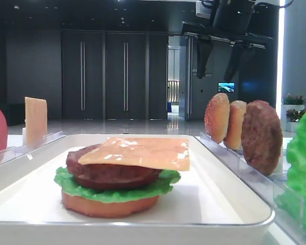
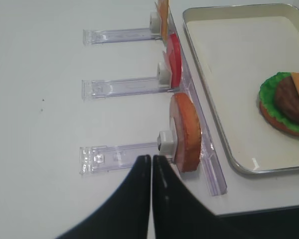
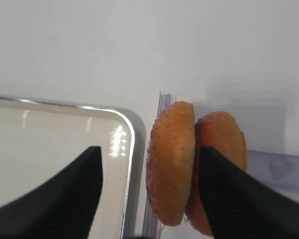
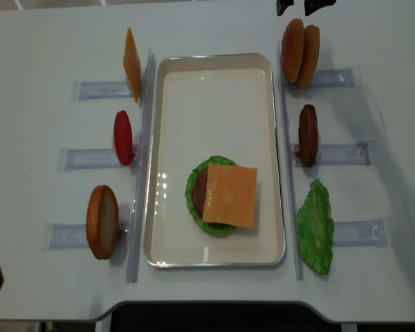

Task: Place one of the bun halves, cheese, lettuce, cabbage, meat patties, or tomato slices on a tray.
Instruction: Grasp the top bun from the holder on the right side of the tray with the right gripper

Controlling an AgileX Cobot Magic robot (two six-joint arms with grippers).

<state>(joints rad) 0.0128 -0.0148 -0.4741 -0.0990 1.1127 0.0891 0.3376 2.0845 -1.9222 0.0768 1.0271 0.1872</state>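
The white tray point(image 4: 158, 159) holds a stack of bun base, lettuce point(image 4: 194, 181), meat patty and a cheese slice point(image 4: 229, 195). Two bun halves point(image 4: 299, 45) stand on edge in the far right rack. My right gripper point(image 3: 149, 149) hangs open over them. The nearer bun half point(image 3: 172, 164) lies between its fingers, with the right finger at the seam to the second bun half point(image 3: 224, 139). My left gripper point(image 2: 152, 158) is shut and empty beside another bun half point(image 2: 185, 132) in the near left rack.
Clear racks line both sides of the tray. The left ones hold a cheese slice point(image 4: 131, 63) and a tomato slice point(image 4: 123, 137). The right ones hold a meat patty point(image 4: 308, 135) and a lettuce leaf point(image 4: 316, 225). The table's front edge point(image 2: 269, 206) runs just past the tray.
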